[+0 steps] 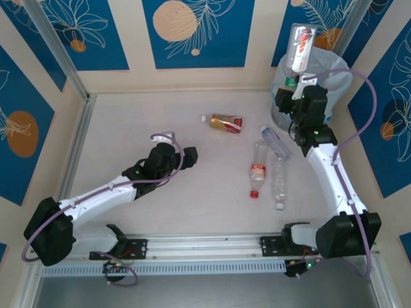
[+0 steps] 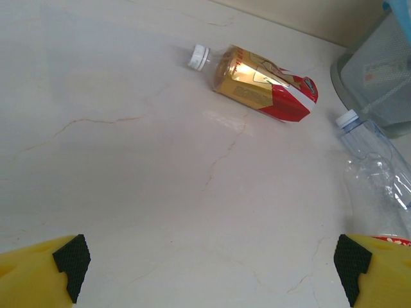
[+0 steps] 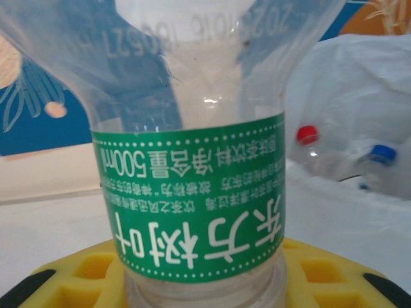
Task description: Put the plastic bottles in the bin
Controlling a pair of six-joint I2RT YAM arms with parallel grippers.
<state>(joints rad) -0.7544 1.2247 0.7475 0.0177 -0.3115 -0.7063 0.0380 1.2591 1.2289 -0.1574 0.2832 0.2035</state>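
- Pale veined table [image 1: 128, 122] is walled by blue leaf-printed panels [image 1: 192, 32].
- Left gripper [image 2: 212, 266] is spread wide, empty.
- A bottle [image 1: 300, 48] is clamped upside down by right gripper [image 1: 299, 85], near bin [image 1: 337, 67].

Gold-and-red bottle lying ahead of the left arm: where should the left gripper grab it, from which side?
Probably the labelled mid-body of the gold-and-red bottle, closing across its width. It lies flat on its side with bare table around it, so come down from above with the open left gripper; its white cap end tapers narrow.
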